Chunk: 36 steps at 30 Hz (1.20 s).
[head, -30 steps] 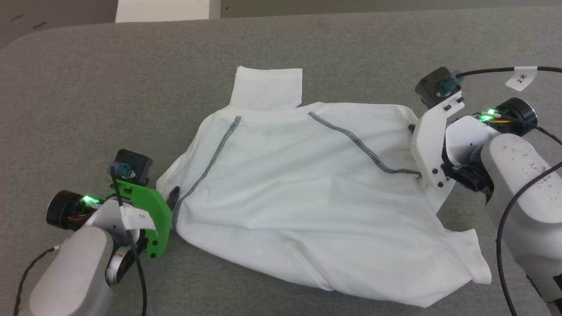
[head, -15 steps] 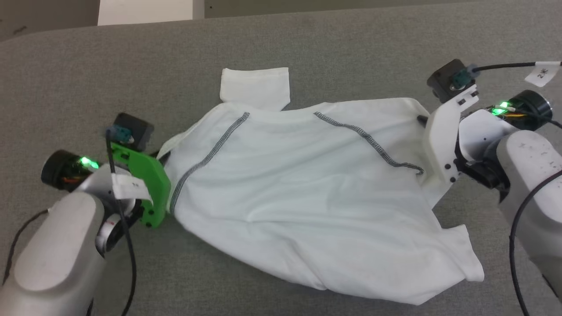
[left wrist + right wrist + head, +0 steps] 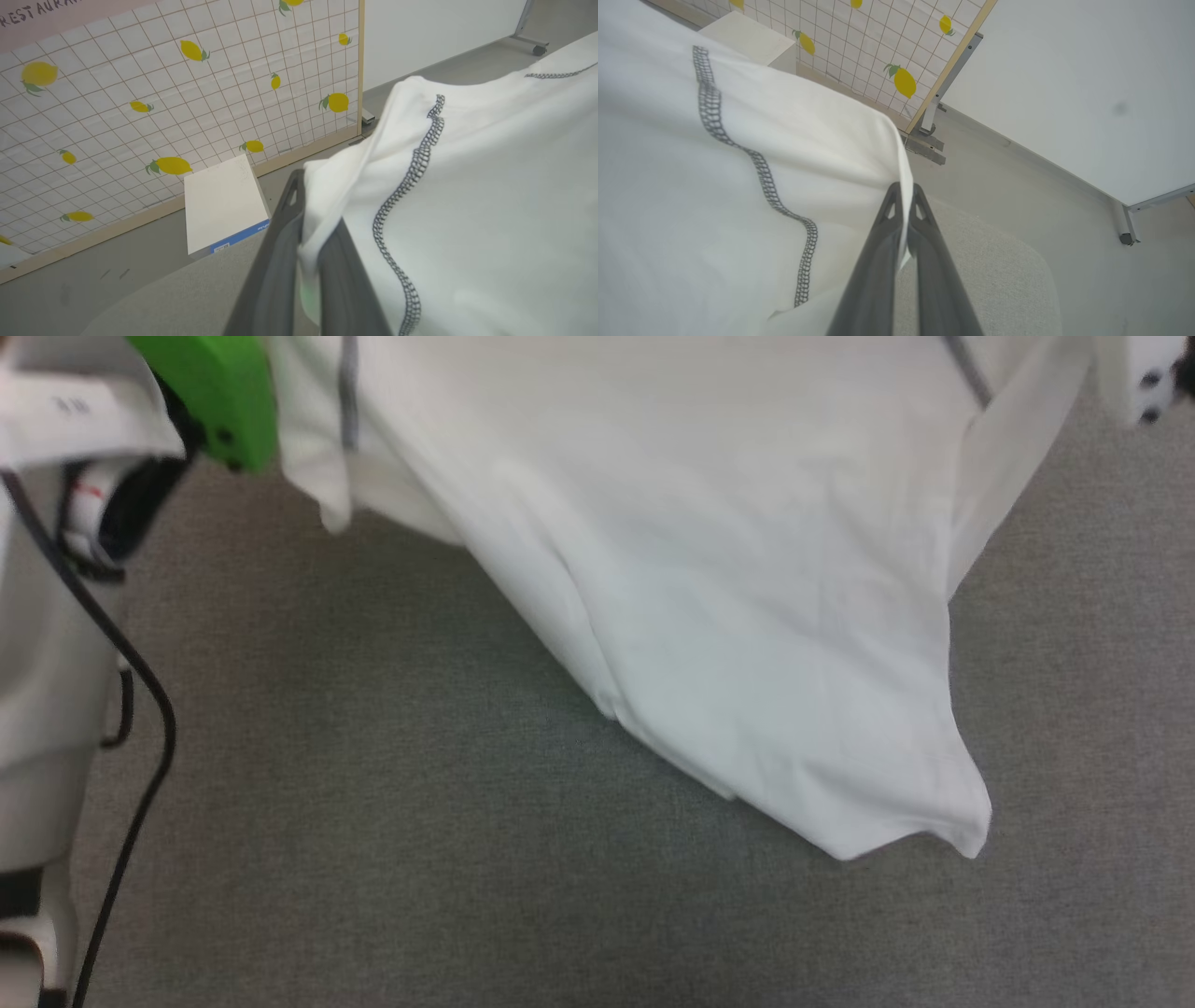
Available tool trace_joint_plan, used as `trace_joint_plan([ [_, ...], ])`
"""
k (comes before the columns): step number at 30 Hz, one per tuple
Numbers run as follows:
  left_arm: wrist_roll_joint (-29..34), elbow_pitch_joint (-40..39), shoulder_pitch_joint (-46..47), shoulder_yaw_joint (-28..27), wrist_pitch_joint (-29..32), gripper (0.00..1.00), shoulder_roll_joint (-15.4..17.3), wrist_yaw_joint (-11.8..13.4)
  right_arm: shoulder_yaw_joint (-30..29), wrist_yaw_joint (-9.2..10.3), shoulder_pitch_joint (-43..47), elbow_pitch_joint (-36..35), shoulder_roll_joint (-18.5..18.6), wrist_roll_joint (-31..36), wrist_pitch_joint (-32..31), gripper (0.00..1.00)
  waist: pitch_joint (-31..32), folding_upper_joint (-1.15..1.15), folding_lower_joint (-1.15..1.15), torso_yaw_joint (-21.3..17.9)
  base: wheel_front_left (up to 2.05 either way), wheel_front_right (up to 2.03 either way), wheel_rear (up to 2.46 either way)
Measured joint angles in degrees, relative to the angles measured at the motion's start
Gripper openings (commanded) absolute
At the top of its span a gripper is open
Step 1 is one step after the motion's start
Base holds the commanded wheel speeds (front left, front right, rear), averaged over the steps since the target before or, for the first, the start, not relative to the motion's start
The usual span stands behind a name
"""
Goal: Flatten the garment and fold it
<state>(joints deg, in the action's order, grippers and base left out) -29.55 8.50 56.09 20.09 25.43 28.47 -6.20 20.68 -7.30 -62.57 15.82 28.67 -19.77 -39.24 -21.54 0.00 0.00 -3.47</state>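
Clenched on opposite edges of shirt [image 3: 728, 569]: left tool [image 3: 309, 210] at upper left, right tool [image 3: 905, 192] at upper right. Stretched crosswise between them, lower corner drooping toward tabletop [image 3: 373, 821] at lower right.

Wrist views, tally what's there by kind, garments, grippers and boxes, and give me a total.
Garments: 1, white T-shirt
Grippers: 2, left gripper and right gripper, both shut on it
Boxes: 1, white box
Total: 4
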Motion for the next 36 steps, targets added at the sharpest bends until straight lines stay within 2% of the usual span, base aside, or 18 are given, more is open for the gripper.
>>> trace_joint_plan([
  [4,1.02,3.54,10.25,-3.68,-4.35,0.00,-2.22,4.01,-2.92,-0.01,-9.08,1.55,-2.03,2.46,1.24,0.00,-3.06,0.00,0.00,-0.84,0.00,0.00,0.00],
  [9,3.37,7.36,21.62,-7.95,-12.60,0.00,-4.95,9.39,-8.51,-0.32,-18.90,5.04,-6.10,6.93,6.66,0.00,-7.26,0.00,0.01,-2.13,0.00,0.00,0.00],
  [12,4.44,9.43,27.01,-9.22,-18.33,0.00,-6.24,11.12,-13.25,-0.33,-22.98,6.68,-8.45,10.70,11.59,0.00,-9.59,0.00,0.01,-2.87,0.00,0.00,0.00],
  [15,6.20,10.88,30.93,-9.88,-24.07,0.00,-6.98,11.83,-18.47,-0.34,-26.60,7.91,-10.92,15.10,17.58,0.00,-11.51,0.00,0.01,-3.57,0.00,0.00,0.00],
  [19,6.75,12.12,33.73,-10.11,-29.64,0.00,-7.32,11.61,-22.67,-0.36,-30.23,8.60,-13.15,20.45,24.61,0.00,-13.23,0.00,0.01,-4.27,0.00,0.00,0.00],
  [24,7.15,15.92,32.18,-8.31,-30.29,0.00,-6.31,9.16,-22.37,-0.35,-29.47,12.63,-13.78,22.49,28.65,0.00,-13.68,0.00,0.01,-4.31,0.00,0.00,0.00],
  [27,7.40,18.20,27.39,-6.76,-30.14,0.00,-5.00,7.59,-20.58,-0.35,-25.37,15.08,-14.03,20.65,31.01,0.00,-13.25,0.00,0.01,-4.11,0.00,0.00,0.00],
  [31,7.33,20.80,16.87,-4.13,-28.60,0.00,-3.64,4.78,-16.26,-0.34,-15.27,17.23,-14.16,16.03,32.94,0.00,-11.78,0.00,0.01,-4.00,0.00,0.00,0.00],
  [36,5.00,19.78,1.83,-1.62,-25.37,0.00,-3.12,1.96,-11.14,-0.33,-2.86,17.15,-12.74,8.79,32.93,0.00,-8.81,0.00,0.00,-3.70,0.00,0.00,0.00],
])
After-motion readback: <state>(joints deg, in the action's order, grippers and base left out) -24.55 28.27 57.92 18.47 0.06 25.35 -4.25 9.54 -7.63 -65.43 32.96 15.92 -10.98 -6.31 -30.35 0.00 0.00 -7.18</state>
